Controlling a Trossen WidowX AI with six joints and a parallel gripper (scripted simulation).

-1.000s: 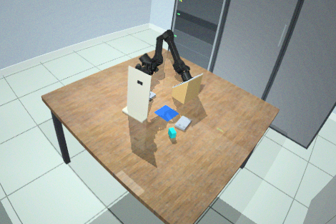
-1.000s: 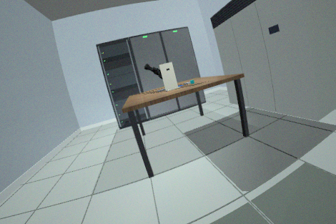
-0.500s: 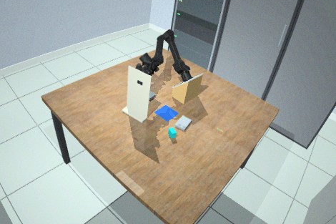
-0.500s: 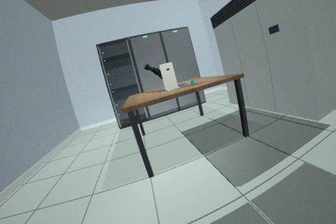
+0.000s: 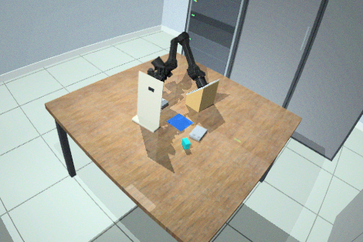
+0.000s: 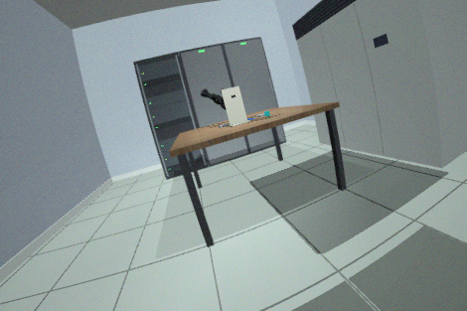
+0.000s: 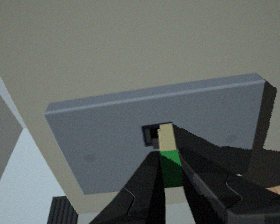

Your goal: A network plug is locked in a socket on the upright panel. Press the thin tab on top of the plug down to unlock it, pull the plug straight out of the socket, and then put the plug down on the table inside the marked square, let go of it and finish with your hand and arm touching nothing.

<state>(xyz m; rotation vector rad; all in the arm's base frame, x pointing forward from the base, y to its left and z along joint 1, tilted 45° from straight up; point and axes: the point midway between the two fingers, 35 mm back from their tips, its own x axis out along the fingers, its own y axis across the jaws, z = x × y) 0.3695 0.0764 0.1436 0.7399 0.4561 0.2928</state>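
Note:
The upright cream panel carries a grey socket plate on the side facing the arm. My gripper is shut on the green plug, one finger on each side. The plug's pale front part points at the plate and overlaps the right side of the dark socket opening; dark opening shows to its left. The plug looks to be in front of the opening, but its depth is hard to tell. The top and exterior views hide the fingertips and plug behind the panel. The blue marked square lies flat on the table.
A tan angled block stands near the arm base. A grey box and a small cyan block lie beyond the square. Another grey piece shows partly behind the panel.

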